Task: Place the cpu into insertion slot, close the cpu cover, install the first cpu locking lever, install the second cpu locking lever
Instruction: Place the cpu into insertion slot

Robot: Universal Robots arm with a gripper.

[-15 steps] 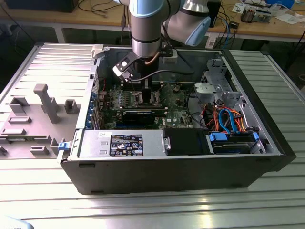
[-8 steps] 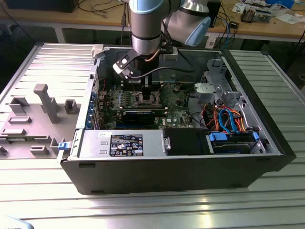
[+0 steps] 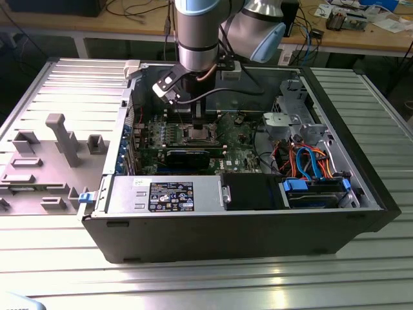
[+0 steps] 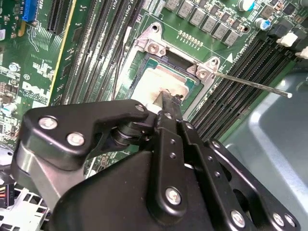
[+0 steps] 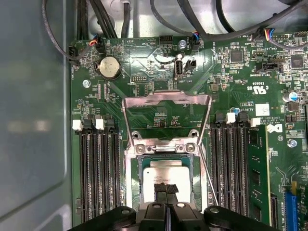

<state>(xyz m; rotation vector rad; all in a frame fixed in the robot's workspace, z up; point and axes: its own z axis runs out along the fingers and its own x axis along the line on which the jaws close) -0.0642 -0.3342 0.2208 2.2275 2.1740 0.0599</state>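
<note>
The cpu point(image 5: 166, 172) lies flat in the insertion slot point(image 5: 166, 148), its dull silver top showing inside the shiny rim. My gripper point(image 5: 166, 188) is shut, and its black fingertips rest together on the cpu's top near one edge. In the second wrist view the gripper point(image 4: 169, 98) comes down on the cpu point(image 4: 161, 77) in the same way. The cpu cover point(image 5: 166, 98) stands flipped open, away from the slot. A thin locking lever point(image 4: 255, 86) sticks out unlatched beside the socket. In the exterior view the gripper point(image 3: 196, 123) reaches down into the case onto the slot point(image 3: 195, 134).
Long black memory slots point(image 5: 98, 173) flank the socket on both sides. A black graphics card point(image 3: 187, 156) lies close in front of it. Cables point(image 3: 303, 161) and a drive cage point(image 3: 293, 119) fill the case at the exterior view's right. A grey fixture point(image 3: 61, 139) stands at its left.
</note>
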